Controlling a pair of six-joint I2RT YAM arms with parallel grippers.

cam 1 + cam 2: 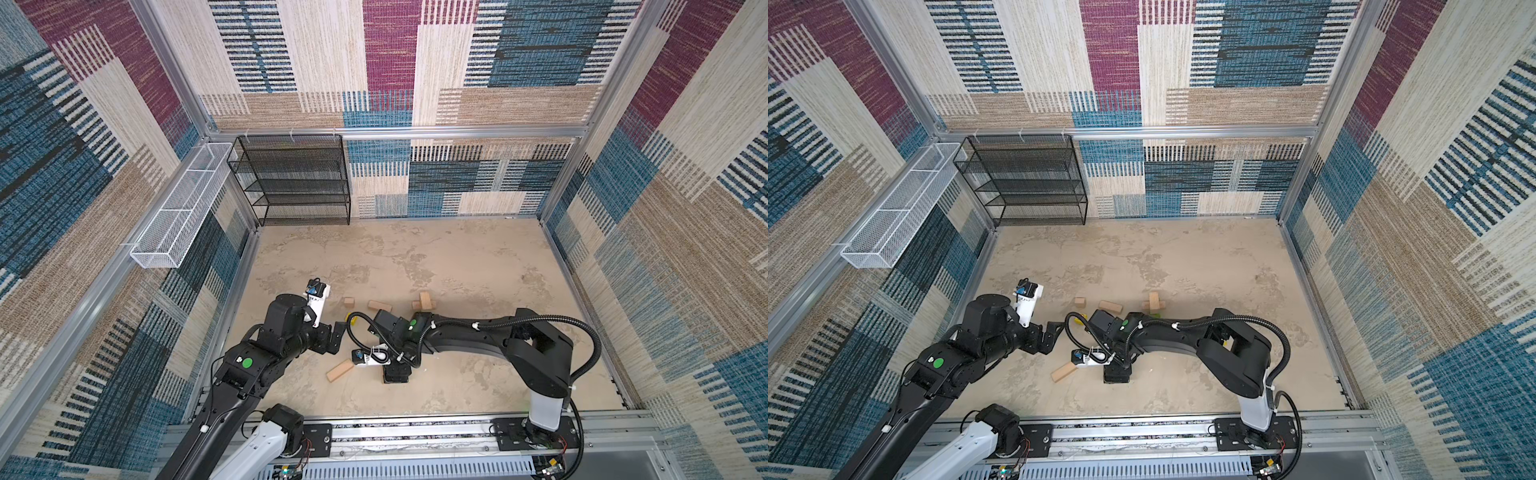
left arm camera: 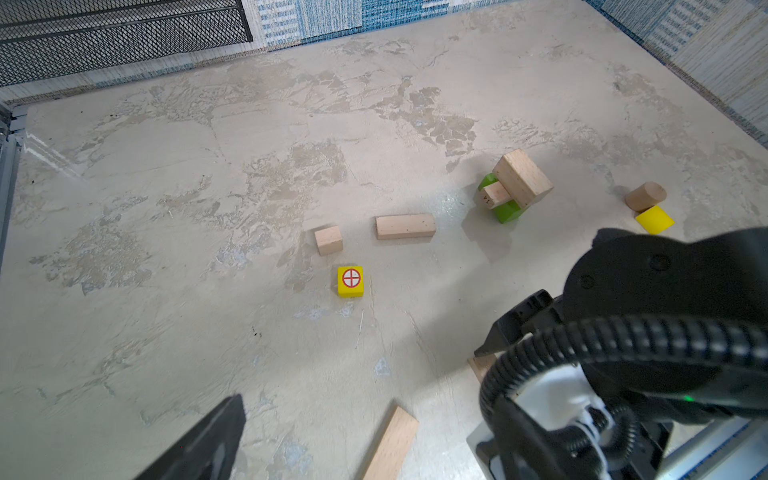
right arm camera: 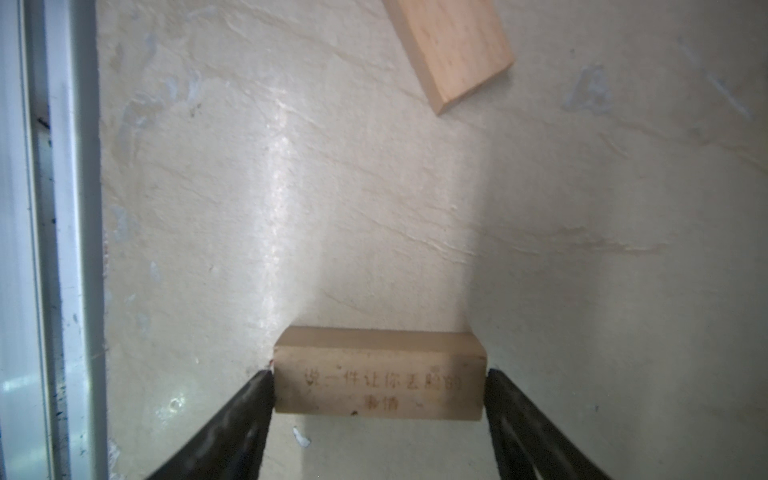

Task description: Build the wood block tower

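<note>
My right gripper is closed on a tan brick printed with characters, 1 fingertip pressed to each end, low over the table. I cannot tell whether the brick is lifted. A flat plank lies near it. My left gripper hangs wide, holding nothing. The tower stands well apart: 2 tan bricks crossed on a green block. A tan cube, another brick and a red-marked yellow cube lie loose beside it.
</note>
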